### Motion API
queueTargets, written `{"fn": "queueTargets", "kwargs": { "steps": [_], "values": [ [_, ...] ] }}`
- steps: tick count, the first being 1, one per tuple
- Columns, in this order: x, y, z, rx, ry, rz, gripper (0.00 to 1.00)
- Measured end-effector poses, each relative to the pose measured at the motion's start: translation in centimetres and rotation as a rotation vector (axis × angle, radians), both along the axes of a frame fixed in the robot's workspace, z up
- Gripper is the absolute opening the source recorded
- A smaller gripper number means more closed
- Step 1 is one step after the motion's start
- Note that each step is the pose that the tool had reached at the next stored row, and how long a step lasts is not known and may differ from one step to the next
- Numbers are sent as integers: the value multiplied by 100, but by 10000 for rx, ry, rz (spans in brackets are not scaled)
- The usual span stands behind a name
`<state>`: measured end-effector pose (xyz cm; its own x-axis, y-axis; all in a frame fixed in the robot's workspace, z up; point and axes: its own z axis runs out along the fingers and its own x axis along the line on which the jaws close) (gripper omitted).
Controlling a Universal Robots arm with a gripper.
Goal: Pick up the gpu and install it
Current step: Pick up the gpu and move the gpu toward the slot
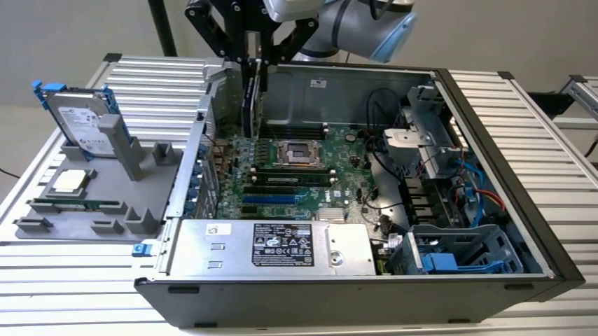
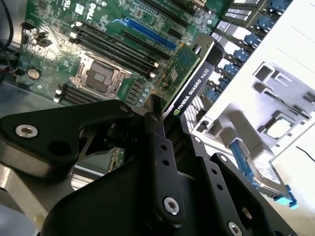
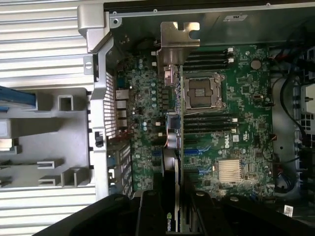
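Note:
My gripper [image 1: 252,66] is shut on the gpu [image 1: 251,105], which hangs edge-down inside the open computer case [image 1: 486,140]. It sits over the motherboard [image 1: 309,189], near the case's rear wall on the exterior view's left. In the second wrist view the gpu [image 2: 189,73] shows its green board and black edge between my black fingers [image 2: 156,129]. In the first wrist view the gpu [image 3: 173,142] appears edge-on, with its silver end bracket [image 3: 177,42] at the far end and my gripper [image 3: 172,214] clamped on the near end. The card's lower edge is above the slots [image 1: 271,199]; I cannot tell whether it touches them.
A grey fixture tray [image 1: 56,227] on the exterior view's left holds a hard drive with a blue frame [image 1: 80,122], a processor chip [image 1: 70,180] and a memory stick [image 1: 75,205]. In the case are a power supply [image 1: 271,245], a drive cage [image 1: 458,255] and cables [image 1: 472,189].

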<state>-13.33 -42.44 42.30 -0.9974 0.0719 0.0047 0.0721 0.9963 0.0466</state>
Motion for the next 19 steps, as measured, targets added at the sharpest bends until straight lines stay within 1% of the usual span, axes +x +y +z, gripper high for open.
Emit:
{"fn": "queueTargets", "kwargs": {
  "steps": [19],
  "values": [
    [209, 0, 0, 0, 0, 0, 0]
  ]
}}
